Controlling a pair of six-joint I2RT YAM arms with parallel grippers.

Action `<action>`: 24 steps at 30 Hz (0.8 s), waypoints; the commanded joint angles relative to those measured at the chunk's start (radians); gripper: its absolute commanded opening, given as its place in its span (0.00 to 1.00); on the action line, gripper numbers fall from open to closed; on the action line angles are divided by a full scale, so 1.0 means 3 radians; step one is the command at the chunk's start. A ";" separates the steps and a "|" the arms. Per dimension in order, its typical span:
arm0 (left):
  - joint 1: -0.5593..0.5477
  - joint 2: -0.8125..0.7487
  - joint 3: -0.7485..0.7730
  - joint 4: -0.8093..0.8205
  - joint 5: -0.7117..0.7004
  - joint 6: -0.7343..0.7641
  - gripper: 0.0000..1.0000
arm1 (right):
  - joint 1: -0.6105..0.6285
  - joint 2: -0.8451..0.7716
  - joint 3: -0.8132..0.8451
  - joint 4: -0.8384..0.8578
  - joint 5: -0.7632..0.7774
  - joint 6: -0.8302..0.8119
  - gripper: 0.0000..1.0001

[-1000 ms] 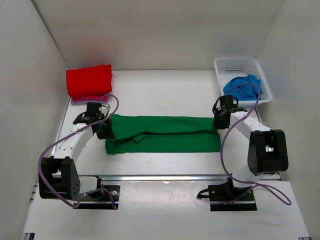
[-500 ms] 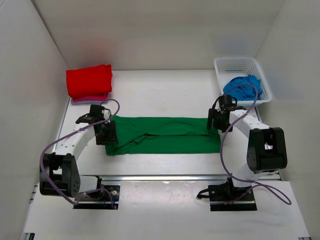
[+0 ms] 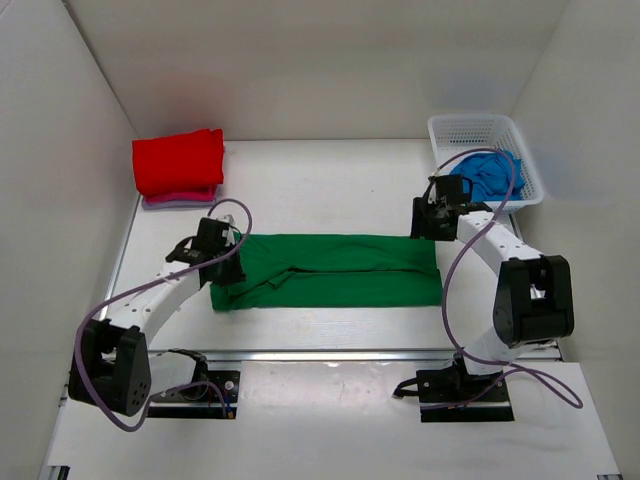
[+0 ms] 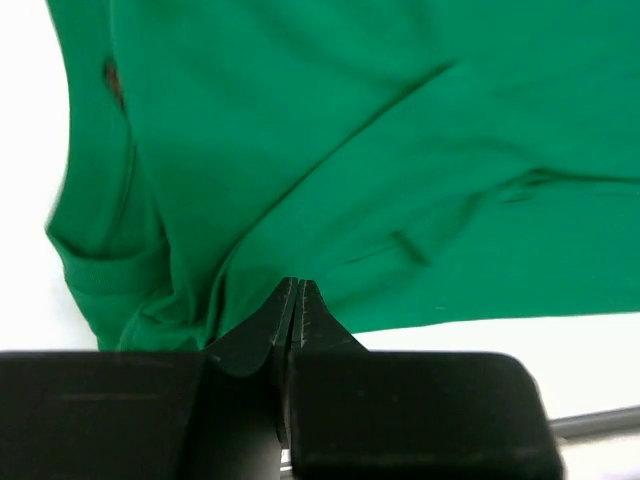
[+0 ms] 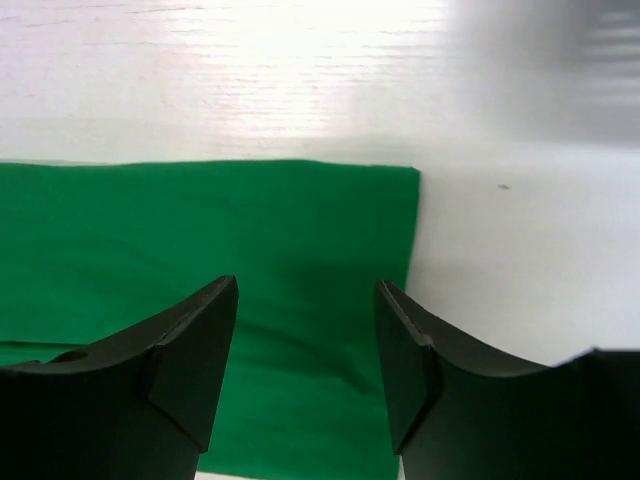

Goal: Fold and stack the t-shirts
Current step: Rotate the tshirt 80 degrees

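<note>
A bright green t-shirt (image 3: 330, 268) lies across the middle of the table, folded into a long strip. My left gripper (image 3: 228, 266) is over its left end by the bunched sleeve. In the left wrist view its jaws (image 4: 295, 285) are pressed together above the green cloth (image 4: 350, 150), and no fold shows between them. My right gripper (image 3: 424, 225) hovers over the strip's far right corner, open, with only flat green cloth (image 5: 200, 230) under its gap (image 5: 305, 283). A folded red t-shirt (image 3: 178, 160) rests on a pink one (image 3: 180, 199) at the back left. A blue t-shirt (image 3: 485, 172) lies crumpled in the basket.
The white mesh basket (image 3: 480, 122) stands at the back right corner. White walls close in the table on the left, back and right. Purple cables loop from both arms. The arm bases sit on the near rail (image 3: 330, 355).
Both grippers opened and released the green shirt. The left one then slid right onto the shirt's left end and closed again. The right one drew back toward the far edge, still open.
</note>
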 commanded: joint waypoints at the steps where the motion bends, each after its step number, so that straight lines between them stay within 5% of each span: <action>1: -0.0066 -0.0097 -0.0253 0.0353 -0.0167 -0.0276 0.09 | 0.0097 0.0121 -0.0030 0.0279 -0.0125 -0.0061 0.54; 10: -0.0255 0.0480 -0.0254 0.0578 -0.0515 -0.0338 0.11 | 0.0292 0.0397 -0.0250 0.0269 0.0003 0.0086 0.55; 24: -0.0311 0.1667 0.0615 0.0972 -0.0674 -0.0256 0.10 | 0.0731 -0.0062 -0.0797 -0.0283 0.0187 0.0485 0.59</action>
